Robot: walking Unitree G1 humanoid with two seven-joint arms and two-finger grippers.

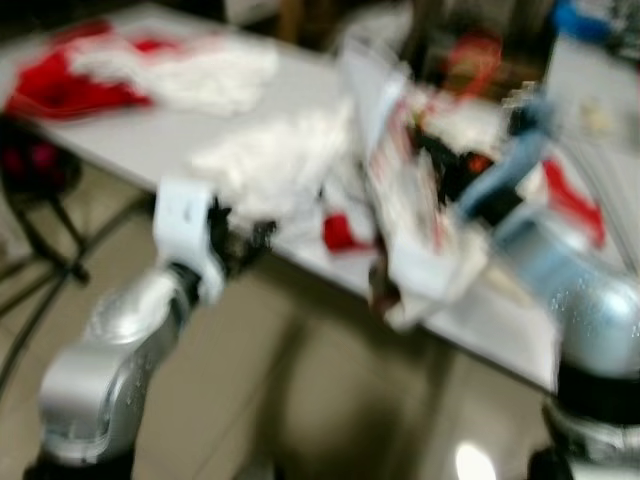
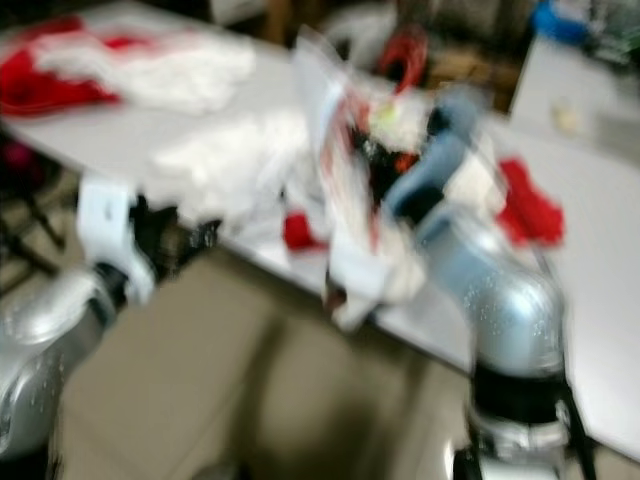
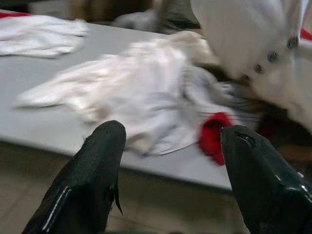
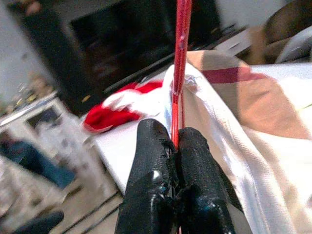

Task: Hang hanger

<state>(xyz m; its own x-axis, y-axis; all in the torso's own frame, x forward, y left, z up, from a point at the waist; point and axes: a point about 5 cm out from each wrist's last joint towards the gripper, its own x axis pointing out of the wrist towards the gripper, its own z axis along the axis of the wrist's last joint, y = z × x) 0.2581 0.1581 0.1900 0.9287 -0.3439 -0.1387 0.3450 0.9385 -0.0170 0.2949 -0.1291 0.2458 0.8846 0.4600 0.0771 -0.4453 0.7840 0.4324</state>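
**Right wrist view: red hanger pinched above the table**

Right gripper (image 4: 176, 146) clamps its two black fingers tightly on a thin red hanger (image 4: 182, 58) carrying a white garment (image 4: 253, 161), raised over the grey table's (image 1: 120, 140) near edge. Left gripper (image 3: 170, 161) hangs wide apart, holding nothing, just off that edge, facing crumpled white clothes (image 3: 141, 92) on the table.

A long grey table (image 1: 130, 140) holds piles of clothes. A red and white heap (image 1: 120, 70) lies at its far left end. Nearer the table's middle lies a white pile (image 3: 126, 92). A small red cloth (image 3: 214, 139) sits by the table's near edge, just beside the white pile.
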